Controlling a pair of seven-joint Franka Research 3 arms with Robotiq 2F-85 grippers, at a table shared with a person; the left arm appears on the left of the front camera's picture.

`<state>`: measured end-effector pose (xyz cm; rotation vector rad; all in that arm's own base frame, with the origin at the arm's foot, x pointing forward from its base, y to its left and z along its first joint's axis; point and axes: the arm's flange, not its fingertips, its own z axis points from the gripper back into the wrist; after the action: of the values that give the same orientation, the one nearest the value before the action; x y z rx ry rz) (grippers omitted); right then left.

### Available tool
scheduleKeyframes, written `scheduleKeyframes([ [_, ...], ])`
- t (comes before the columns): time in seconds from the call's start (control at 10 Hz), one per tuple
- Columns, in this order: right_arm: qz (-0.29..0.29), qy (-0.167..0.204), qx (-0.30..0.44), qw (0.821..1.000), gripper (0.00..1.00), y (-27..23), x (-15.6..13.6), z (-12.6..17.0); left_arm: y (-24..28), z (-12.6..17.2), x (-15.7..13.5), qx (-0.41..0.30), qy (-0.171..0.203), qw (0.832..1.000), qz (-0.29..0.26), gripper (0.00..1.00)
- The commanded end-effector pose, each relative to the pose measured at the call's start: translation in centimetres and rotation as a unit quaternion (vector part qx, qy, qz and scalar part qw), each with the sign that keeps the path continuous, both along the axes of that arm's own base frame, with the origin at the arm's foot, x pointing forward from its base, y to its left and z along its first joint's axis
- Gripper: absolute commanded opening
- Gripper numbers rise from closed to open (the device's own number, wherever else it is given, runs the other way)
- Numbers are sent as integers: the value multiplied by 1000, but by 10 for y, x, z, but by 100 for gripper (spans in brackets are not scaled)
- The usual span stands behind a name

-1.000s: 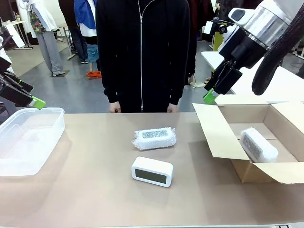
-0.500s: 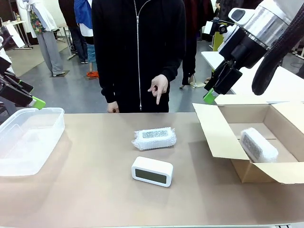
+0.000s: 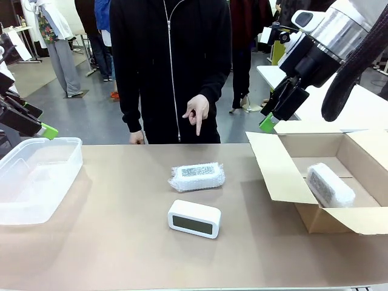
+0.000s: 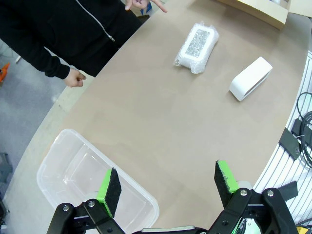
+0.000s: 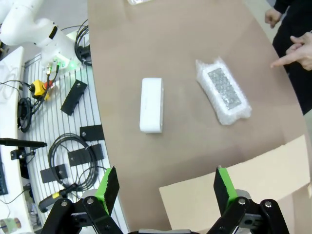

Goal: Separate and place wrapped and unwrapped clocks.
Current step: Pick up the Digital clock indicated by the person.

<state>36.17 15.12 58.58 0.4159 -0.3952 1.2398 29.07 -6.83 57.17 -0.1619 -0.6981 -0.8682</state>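
At the left edge of the bench (image 3: 109, 242) sits a clear plastic tub (image 3: 66, 173), its bottom showing through the walls. The left gripper (image 4: 167, 179) hangs above the tub's near rim, jaws spread wide. On the right stands an open cardboard box (image 3: 276, 173), flaps folded outward. One bubble-wrapped clock (image 3: 330, 185) lies inside, tilted against the box's near wall. The right gripper (image 5: 165, 187) is raised over the box's far left corner, also wide open.

On the tan bench between the containers, the bare white clock (image 3: 194, 219) lies nearest the robot, dark face toward the front camera. Just beyond it, apart from it, lies the second wrapped clock (image 3: 196, 176), lengthwise across the bench.

At the far edge a person in a black zipped jacket holds one hand (image 3: 197, 111) above the bench, index finger pointing down toward the wrapped clock. Behind are a grey floor, other people standing and a white table to the right.
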Motion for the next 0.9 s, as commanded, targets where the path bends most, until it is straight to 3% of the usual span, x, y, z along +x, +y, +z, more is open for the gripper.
scheduleKeyframes([
  [0.0, 2, 7, 2, 1000, 100, 0, 3, 1, 0, 0, 0, -3, 1, 1000, -3, 100],
  [0.8, 2, 7, 2, 1000, 100, 0, 3, 1, 0, 0, 0, -3, 1, 1000, -3, 100],
])
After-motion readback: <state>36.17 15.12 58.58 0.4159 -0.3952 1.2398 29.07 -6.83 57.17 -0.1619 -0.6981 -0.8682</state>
